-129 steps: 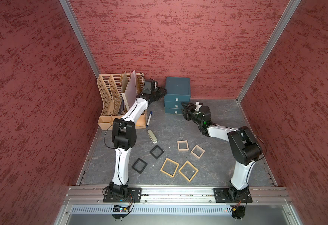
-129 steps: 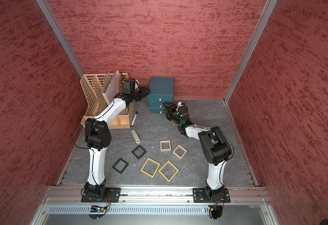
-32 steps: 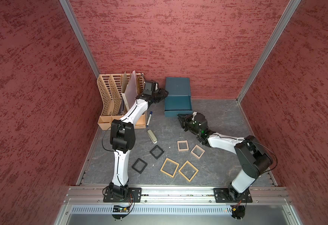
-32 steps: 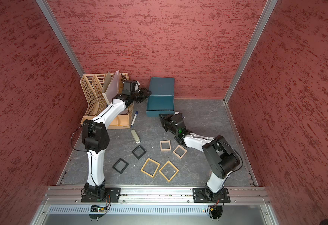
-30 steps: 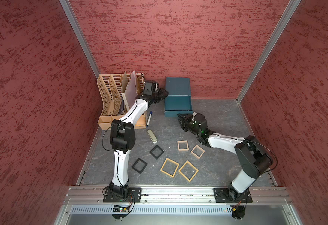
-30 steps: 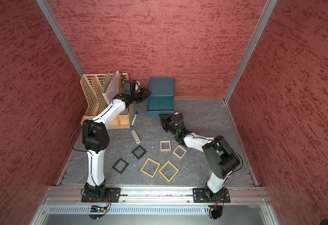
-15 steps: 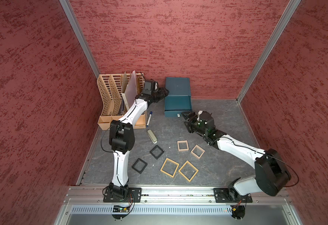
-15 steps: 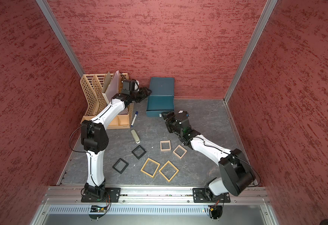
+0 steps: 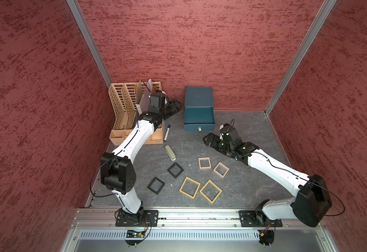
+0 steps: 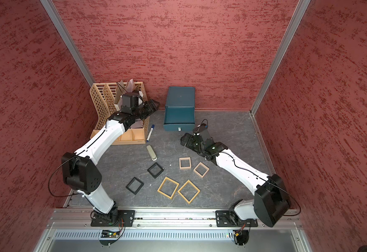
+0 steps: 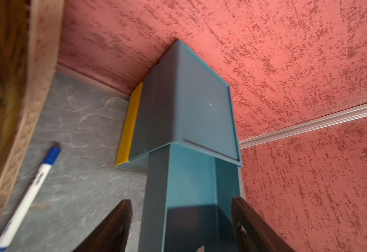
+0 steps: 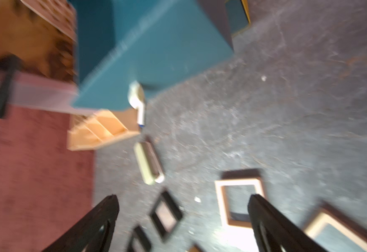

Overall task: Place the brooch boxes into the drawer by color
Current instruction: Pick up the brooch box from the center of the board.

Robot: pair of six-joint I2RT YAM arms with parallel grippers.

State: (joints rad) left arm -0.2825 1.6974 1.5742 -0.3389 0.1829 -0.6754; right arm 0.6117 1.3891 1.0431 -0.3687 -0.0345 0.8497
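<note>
Teal plastic marks the drawer chest, which is stood on the table against the back wall with its top drawer pulled out. Six brooch boxes, two black, two pale beige and two tan, are laid flat in front of the chest, well apart from it. The left gripper is held just beside the chest's left side, jaws spread. The right gripper is held near the chest's front, jaws spread wide, nothing pinched.
</note>
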